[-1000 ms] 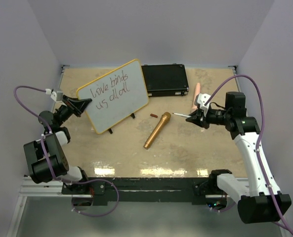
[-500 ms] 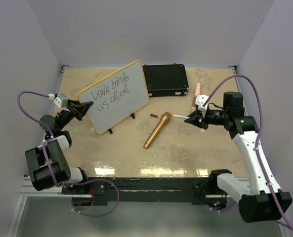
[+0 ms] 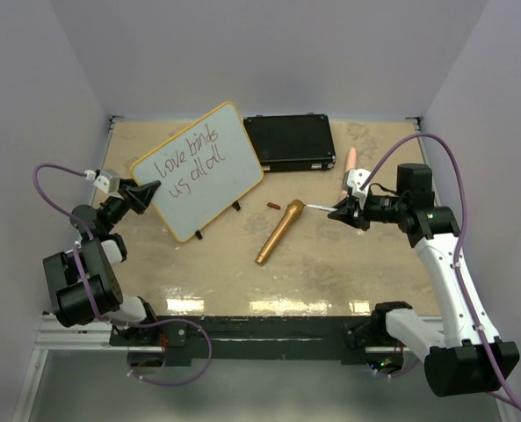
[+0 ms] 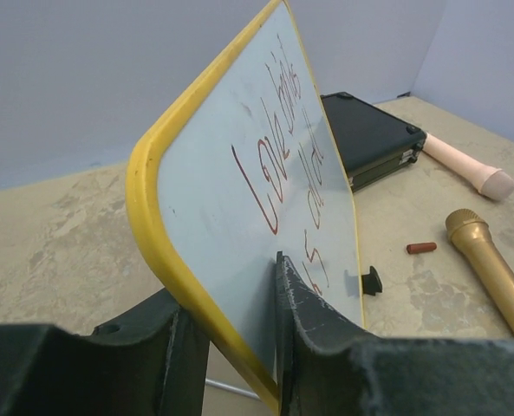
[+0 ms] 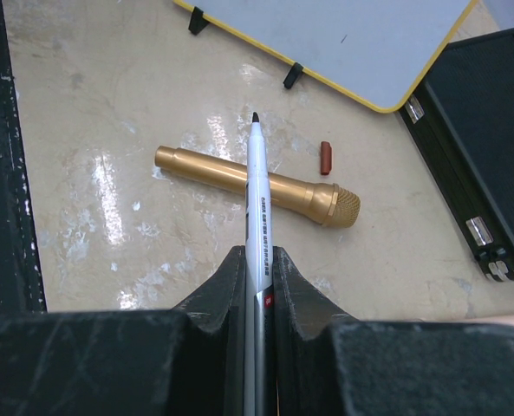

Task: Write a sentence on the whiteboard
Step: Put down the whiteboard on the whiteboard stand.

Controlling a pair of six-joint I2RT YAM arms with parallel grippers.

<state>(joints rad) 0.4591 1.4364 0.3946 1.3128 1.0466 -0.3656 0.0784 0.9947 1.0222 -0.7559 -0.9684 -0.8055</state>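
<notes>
The black case (image 3: 289,141), the only container, lies shut at 12 o'clock on the table (image 3: 357,264); what it holds is hidden. The whiteboard (image 3: 198,169) stands tilted on small black feet at 10 o'clock, its right edge just beside the case's left end. The sentence (image 3: 188,160), "love binds us all all", crosses it in two slanted lines.

The left gripper (image 3: 152,189) straddles the board's yellow left edge; whether its fingers pinch the frame or only flank it I cannot tell. At 3 o'clock the right gripper (image 5: 257,264) is pressed together on a marker (image 5: 256,182), whose dark tip points toward 9 o'clock.

A gold microphone (image 3: 278,232) lies near the centre, with a small red-brown piece (image 3: 271,207) just beside its head. A pink object (image 3: 350,167) lies at 2 o'clock. Open tabletop runs along the near edge, from 5 to 7 o'clock.
</notes>
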